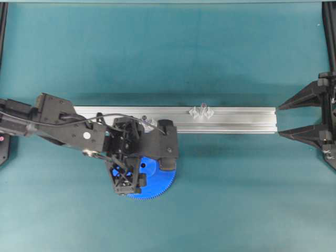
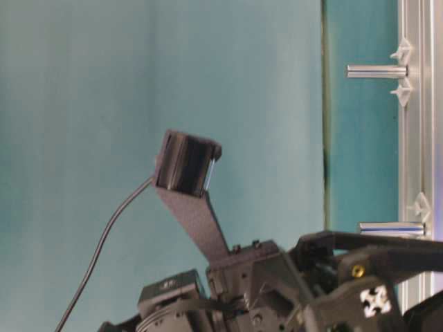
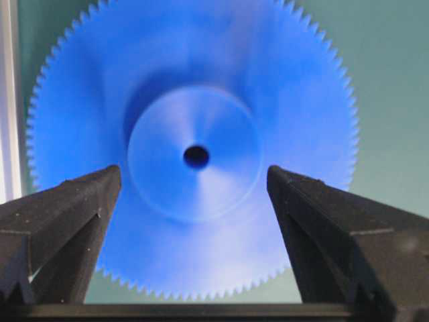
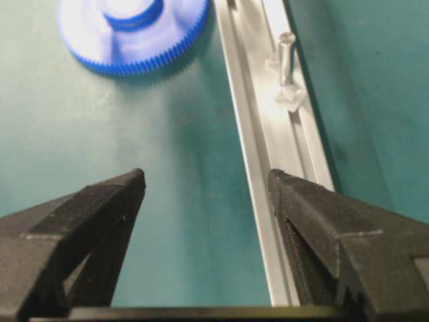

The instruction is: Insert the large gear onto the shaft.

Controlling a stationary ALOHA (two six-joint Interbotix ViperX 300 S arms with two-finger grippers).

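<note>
On the teal mat (image 1: pixel 168 52), a rail (image 1: pixel 236 119) runs 9-to-3 through centre. At 6 o'clock of its left part lies the gear (image 1: pixel 155 181), flat, under the spread-jawed left gripper (image 3: pixel 194 201). Right gripper (image 4: pixel 206 221) gapes empty at 3. Two shafts stand either side of mid-rail.

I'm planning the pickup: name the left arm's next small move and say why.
Probably lower straight down, then close on the hub. The left gripper hangs over the gear with jaws wide open either side of the hub, nothing held. The gear lies flat on the mat beside the rail, not yet on a shaft.
</note>
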